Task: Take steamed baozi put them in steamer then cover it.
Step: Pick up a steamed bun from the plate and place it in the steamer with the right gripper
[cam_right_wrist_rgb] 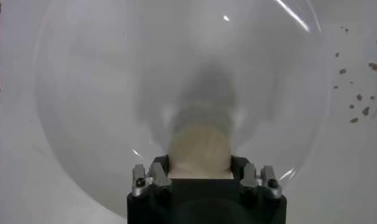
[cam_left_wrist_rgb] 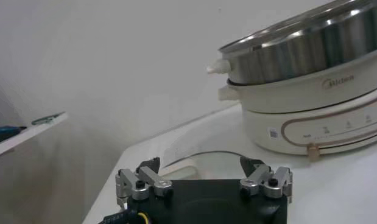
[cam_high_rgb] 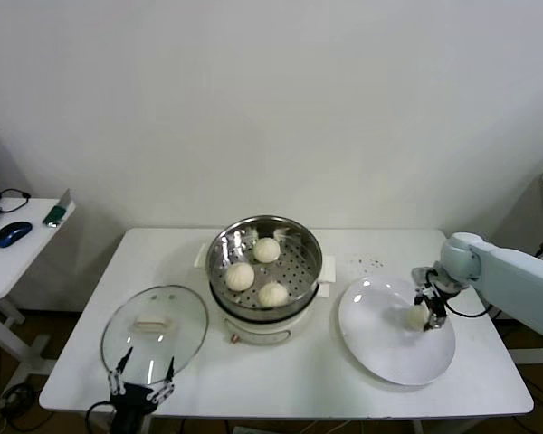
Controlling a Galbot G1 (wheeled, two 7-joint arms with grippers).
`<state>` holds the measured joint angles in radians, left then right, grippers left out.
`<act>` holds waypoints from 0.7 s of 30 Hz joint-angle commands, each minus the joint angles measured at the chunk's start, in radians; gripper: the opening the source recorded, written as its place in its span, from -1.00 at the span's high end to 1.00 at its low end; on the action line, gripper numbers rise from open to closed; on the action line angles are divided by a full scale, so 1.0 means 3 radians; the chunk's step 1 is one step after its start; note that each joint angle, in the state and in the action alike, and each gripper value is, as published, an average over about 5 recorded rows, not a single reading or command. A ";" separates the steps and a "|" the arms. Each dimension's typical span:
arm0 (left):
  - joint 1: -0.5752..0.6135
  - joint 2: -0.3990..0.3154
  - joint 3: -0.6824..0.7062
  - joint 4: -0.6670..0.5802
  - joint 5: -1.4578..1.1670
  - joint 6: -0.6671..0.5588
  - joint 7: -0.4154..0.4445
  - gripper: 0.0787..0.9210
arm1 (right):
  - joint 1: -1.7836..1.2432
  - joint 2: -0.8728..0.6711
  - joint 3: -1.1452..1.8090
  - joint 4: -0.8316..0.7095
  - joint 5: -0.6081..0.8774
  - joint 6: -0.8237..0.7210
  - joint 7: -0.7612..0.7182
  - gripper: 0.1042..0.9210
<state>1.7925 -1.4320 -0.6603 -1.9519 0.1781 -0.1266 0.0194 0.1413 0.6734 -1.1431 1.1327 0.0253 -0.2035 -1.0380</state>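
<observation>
The right gripper (cam_high_rgb: pixel 427 312) is down over the flat white round plate (cam_high_rgb: pixel 380 357), its jaws pinching the last small cream-white dough bun (cam_high_rgb: pixel 418 316), which fills the space between them in the right wrist view (cam_right_wrist_rgb: pixel 199 149); whether the bun has left the plate or rests on it is hard to judge, though the shadow spread ahead of the jaws suggests it sits close to the surface. The grip across the bun's sides looks chosen so the soft dough can be carried without rolling. Well away from these jaws, towards the robot's left, the round shiny stainless-steel steamer on its cream-white electric base (cam_high_rgb: pixel 299 271) stands uncovered on the white tabletop (cam_high_rgb: pixel 326 380), with three matching buns (cam_high_rgb: pixel 240 276) lying apart on its perforated floor, leaving bare floor for a fourth. The left gripper (cam_high_rgb: pixel 140 384) waits at the tabletop's near edge with its jaws spread wide and empty, just short of the round clear glass lid (cam_high_rgb: pixel 154 330), which lies flat beside the steamer; that placing probably readies this arm for the covering step. Three buns are in, one is in hand, and the lid is not yet on.
</observation>
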 commanded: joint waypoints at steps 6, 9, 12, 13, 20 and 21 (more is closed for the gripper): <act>-0.0017 -0.0046 0.0127 -0.0071 0.0102 0.0027 0.0001 -0.77 | 0.1378 0.0353 -0.0935 0.0047 0.1075 -0.0160 0.0112 -0.33; -0.0003 -0.0049 0.0182 -0.0100 0.0144 0.0032 -0.0005 -0.77 | 0.1912 0.0615 -0.1294 0.0016 0.1530 -0.0231 0.0132 -0.34; 0.0007 -0.0045 0.0244 -0.0128 0.0222 0.0044 -0.0038 -0.77 | 0.2310 0.0897 -0.1635 -0.0006 0.2059 -0.0325 0.0147 -0.34; 0.0008 -0.0043 0.0267 -0.0142 0.0244 0.0051 -0.0054 -0.77 | 0.2419 0.0994 -0.1753 -0.0008 0.2234 -0.0347 0.0151 -0.35; 0.0000 -0.0006 0.0422 -0.0217 0.0297 0.0060 -0.0094 -0.77 | 0.2840 0.1654 -0.2208 0.0022 0.3134 -0.0484 0.0223 -0.35; -0.0001 -0.0001 0.0439 -0.0222 0.0298 0.0058 -0.0095 -0.77 | 0.2855 0.1743 -0.2232 0.0029 0.3189 -0.0504 0.0234 -0.35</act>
<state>1.7919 -1.4389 -0.5787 -2.0023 0.2386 -0.1092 0.0001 0.7203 0.9367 -1.5721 1.1379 0.5843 -0.3008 -0.9903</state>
